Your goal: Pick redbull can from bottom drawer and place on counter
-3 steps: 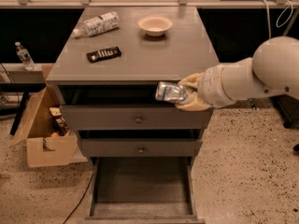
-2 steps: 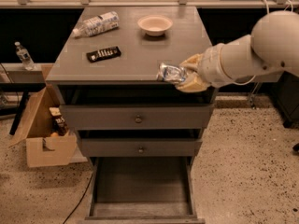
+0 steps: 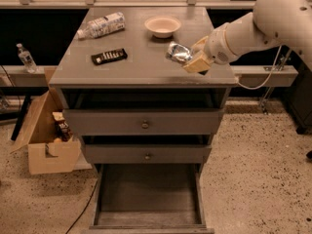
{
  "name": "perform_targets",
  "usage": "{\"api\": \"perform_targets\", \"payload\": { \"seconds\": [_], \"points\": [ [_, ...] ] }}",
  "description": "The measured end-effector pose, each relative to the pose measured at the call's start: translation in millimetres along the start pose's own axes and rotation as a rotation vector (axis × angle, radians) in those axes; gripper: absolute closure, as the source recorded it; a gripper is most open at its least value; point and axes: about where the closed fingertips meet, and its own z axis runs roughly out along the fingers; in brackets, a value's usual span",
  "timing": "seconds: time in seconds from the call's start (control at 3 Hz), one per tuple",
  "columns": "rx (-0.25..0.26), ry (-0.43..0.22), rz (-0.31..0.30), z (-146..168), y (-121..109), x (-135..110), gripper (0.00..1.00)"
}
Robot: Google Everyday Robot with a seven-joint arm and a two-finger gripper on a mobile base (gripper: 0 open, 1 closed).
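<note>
My gripper [image 3: 191, 57] is shut on the redbull can [image 3: 178, 51], a shiny silver can held on its side. It hangs just above the right part of the counter [image 3: 141, 67], near the front edge. The white arm reaches in from the upper right. The bottom drawer [image 3: 148, 191] is pulled out below, and its grey floor shows bare.
On the counter lie a clear plastic bottle [image 3: 101, 25] at the back left, a black bar packet [image 3: 109, 56] and a white bowl [image 3: 162, 26]. Two upper drawers with knobs [image 3: 145, 125] stand slightly open. A cardboard box [image 3: 46, 140] sits on the floor to the left.
The gripper has lifted the can from in front of the top drawer up and back over the counter's right side.
</note>
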Motion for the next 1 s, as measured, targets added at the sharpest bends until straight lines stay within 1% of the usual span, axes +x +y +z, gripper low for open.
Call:
{"api": "perform_targets", "payload": {
  "seconds": [0.33, 0.67, 1.0],
  "points": [
    [-0.022, 0.014, 0.110, 26, -33, 9, 0.79],
    [-0.023, 0.023, 0.169, 40, -54, 12, 0.55],
    [-0.030, 0.019, 0.191, 58, -74, 6, 0.25]
  ]
}}
